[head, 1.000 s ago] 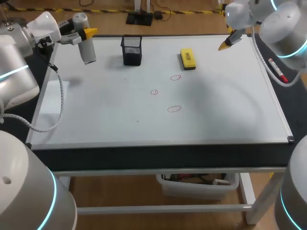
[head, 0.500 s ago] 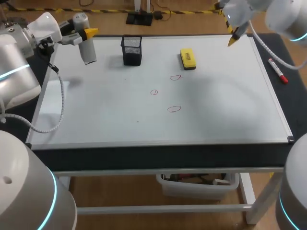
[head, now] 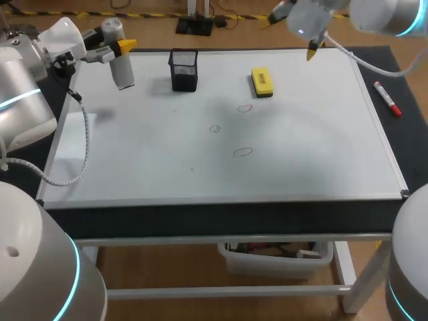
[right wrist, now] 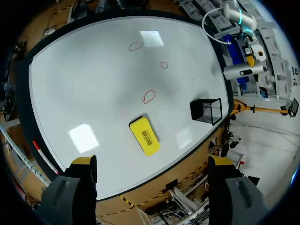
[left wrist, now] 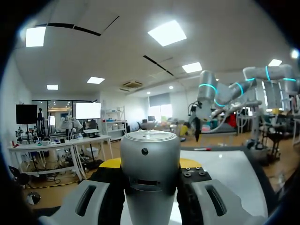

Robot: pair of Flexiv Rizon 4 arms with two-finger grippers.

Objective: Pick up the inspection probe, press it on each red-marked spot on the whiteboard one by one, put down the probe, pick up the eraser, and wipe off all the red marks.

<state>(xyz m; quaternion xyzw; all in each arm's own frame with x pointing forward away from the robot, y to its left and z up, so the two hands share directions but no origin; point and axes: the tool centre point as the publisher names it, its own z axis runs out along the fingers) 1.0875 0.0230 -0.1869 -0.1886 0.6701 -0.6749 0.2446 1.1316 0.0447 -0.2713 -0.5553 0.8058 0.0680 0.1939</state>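
Holds the left arm (head: 27,100) in from the left side of the desk (head: 200,214), wrist bent inward. Sets the left gripper (head: 119,48) above the far left corner, fingers level and aimed toward the right. Clamps the inspection probe (left wrist: 150,173) from two sides between those fingers. Hangs the right arm (head: 391,17) over the far right corner, folded back toward the middle of the far edge. Carries the right gripper (right wrist: 152,164) high above that edge, facing down, yellow tips spread wide apart.
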